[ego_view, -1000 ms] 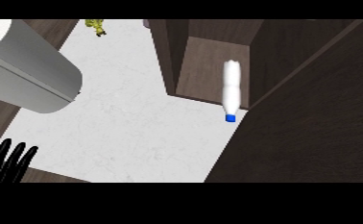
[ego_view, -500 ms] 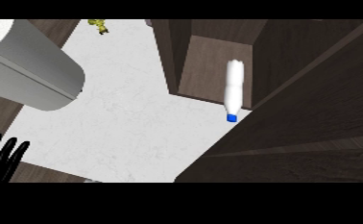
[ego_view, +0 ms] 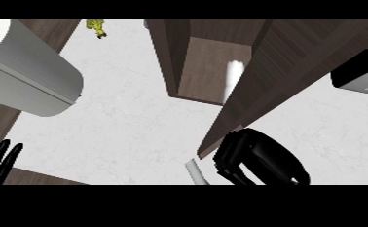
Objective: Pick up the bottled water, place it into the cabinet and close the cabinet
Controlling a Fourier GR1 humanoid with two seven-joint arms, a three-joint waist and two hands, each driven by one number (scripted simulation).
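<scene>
White bottled water (ego_view: 233,77) inside wooden cabinet (ego_view: 208,70)

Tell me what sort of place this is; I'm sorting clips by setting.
Most likely a kitchen counter: a pale marbled countertop, a dark wooden cabinet standing on it with its door partly swung across a bottled water inside, and the robot's right hand at the door's lower edge.
</scene>
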